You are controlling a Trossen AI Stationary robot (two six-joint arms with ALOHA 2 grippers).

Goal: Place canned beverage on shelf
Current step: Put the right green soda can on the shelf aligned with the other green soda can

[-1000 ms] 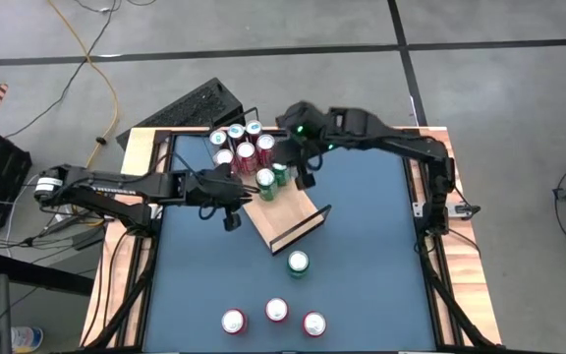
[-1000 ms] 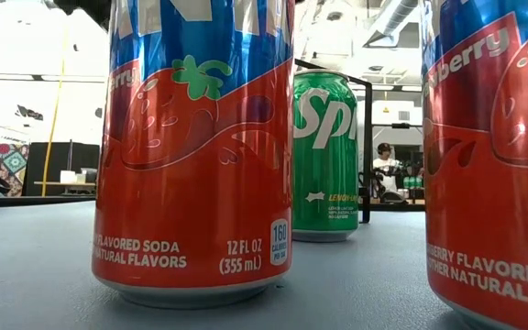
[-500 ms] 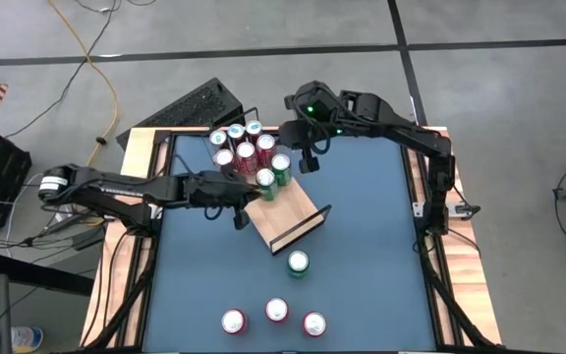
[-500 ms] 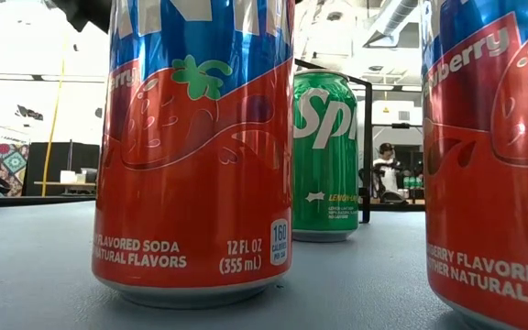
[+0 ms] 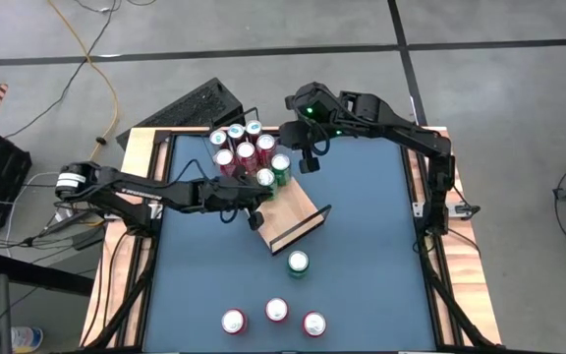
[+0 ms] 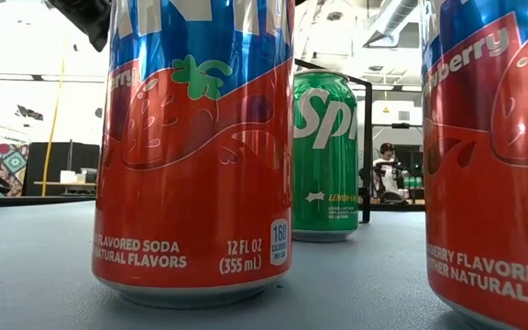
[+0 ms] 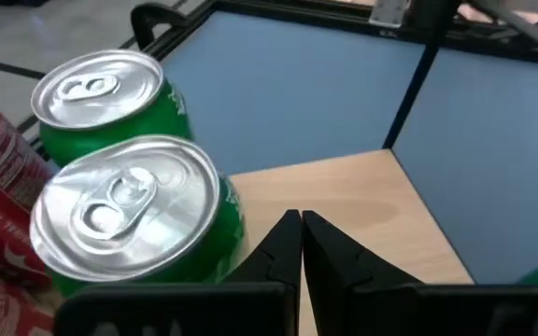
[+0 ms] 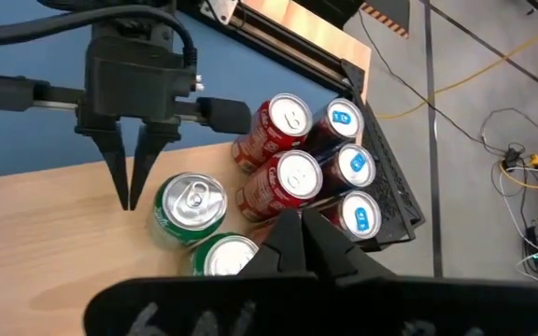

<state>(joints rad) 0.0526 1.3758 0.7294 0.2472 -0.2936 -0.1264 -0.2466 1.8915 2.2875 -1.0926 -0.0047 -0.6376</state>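
The shelf [image 5: 298, 208], a light-wood board with black end rails, lies askew at the table's far middle. Two green cans [image 5: 265, 178] [image 5: 281, 164] stand on its far end, next to several red and blue cans [image 5: 245, 150]. My left gripper [image 5: 256, 218] is shut and hovers over the board [image 7: 362, 215], just beside the nearer green can [image 7: 134, 219]; the right wrist view shows a small gap between its fingers [image 8: 127, 182] and that can [image 8: 190, 210]. My right gripper [image 5: 309, 163] is shut, raised above the cans' right side, holding nothing [image 8: 297, 224].
A green can [image 5: 298, 263] stands on the blue table top near the shelf's near rail. Three red cans [image 5: 233, 321] [image 5: 276, 311] [image 5: 313, 324] stand by the near edge and two of them fill much of the low view [image 6: 195, 147]. A thick black box lies beyond the far left corner.
My left gripper has moved toward the table's right edge and downward, coming in over the board beside the nearer green can. My right gripper has drawn up and toward the far edge, away from the green cans, then kept still.
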